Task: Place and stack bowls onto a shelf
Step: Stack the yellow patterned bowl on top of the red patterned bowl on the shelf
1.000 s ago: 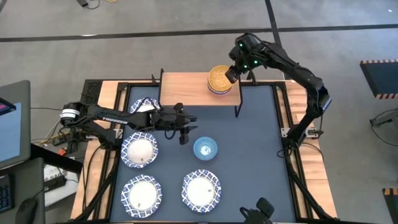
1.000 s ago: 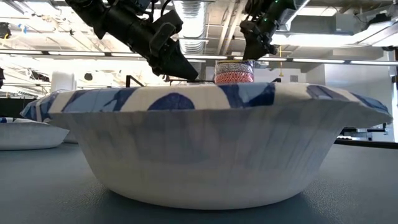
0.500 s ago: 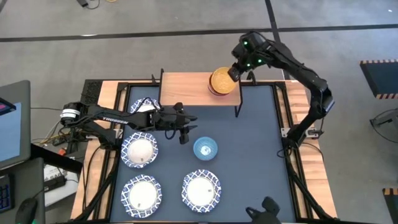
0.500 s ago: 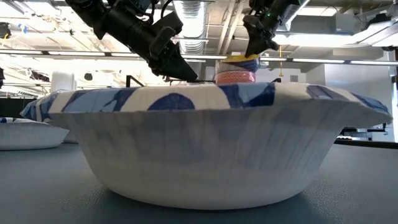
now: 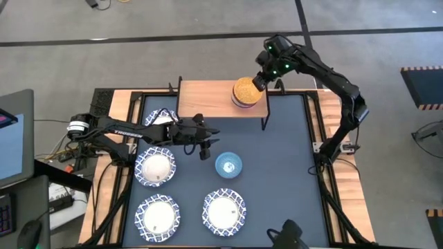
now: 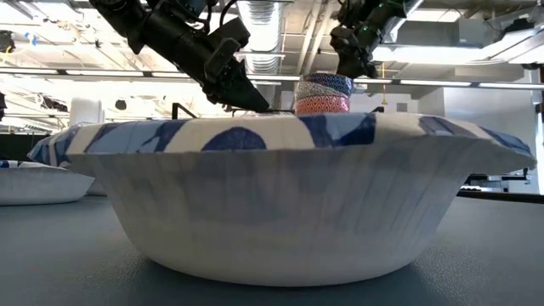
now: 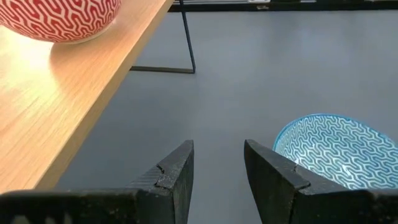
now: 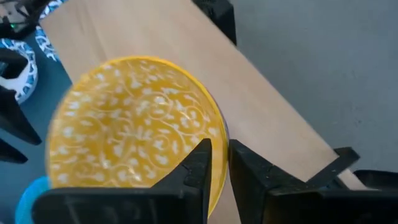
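On the wooden shelf (image 5: 208,100) stands a stack of small bowls, red at the bottom (image 6: 321,104) and the yellow bowl (image 5: 244,90) on top. My right gripper (image 5: 260,80) is shut at the yellow bowl's right rim. The light blue bowl (image 5: 228,164) rests on the dark table. Just to its left my left gripper (image 5: 205,142) hovers open with nothing between its fingers (image 7: 217,168). Three white bowls with blue rims (image 5: 155,167) (image 5: 158,214) (image 5: 223,211) lie on the table. Another one (image 5: 159,118) is partly hidden under my left arm. My right gripper pinches the yellow bowl's rim (image 8: 217,138) on the side toward the table's right. One finger is inside the bowl and one outside. The fingers slant down from above and from the right. The bowl sits tilted on top of the stack.
The shelf's black legs (image 5: 264,117) stand on the table's far part. The left half of the shelf top is bare wood (image 7: 56,118). Open dark table lies right of the light blue bowl. A large white bowl (image 6: 280,195) fills the low view.
The yellow bowl tipped on the stack at my right gripper half a second ago and is still tilted now. My right gripper stayed at the bowl's right rim. My left arm kept still.
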Tool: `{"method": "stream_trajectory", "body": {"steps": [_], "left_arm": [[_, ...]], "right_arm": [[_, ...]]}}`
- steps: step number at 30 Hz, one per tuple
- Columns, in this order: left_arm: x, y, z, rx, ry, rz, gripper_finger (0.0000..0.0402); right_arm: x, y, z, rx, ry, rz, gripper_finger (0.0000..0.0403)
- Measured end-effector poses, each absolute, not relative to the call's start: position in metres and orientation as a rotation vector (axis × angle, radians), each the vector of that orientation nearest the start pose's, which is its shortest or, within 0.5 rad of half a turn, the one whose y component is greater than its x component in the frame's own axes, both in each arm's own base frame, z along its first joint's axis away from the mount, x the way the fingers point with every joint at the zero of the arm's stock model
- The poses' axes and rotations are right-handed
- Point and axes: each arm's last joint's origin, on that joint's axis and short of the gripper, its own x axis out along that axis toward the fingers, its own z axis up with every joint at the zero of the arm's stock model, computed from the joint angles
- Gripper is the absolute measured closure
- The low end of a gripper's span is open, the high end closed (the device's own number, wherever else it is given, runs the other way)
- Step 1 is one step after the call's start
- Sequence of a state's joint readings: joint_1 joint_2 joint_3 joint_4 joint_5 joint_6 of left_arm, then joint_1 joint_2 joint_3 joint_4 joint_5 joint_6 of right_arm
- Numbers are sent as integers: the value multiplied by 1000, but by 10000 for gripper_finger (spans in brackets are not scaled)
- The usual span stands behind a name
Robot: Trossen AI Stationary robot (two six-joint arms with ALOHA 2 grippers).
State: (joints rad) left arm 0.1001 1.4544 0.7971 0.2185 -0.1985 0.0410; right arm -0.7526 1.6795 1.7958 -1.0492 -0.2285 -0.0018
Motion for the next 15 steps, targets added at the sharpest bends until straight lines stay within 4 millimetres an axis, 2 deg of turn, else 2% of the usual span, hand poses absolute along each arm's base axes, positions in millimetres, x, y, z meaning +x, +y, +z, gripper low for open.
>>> {"method": "stream_trajectory", "body": {"steps": [7,15], "left_arm": [[303,37,220,75,479,330,273],[301,37,216,78,530,328,273]], "right_arm": [[260,-220,376,431,854,-449,333],[256,-210,389,388,815,-425,333]]}}
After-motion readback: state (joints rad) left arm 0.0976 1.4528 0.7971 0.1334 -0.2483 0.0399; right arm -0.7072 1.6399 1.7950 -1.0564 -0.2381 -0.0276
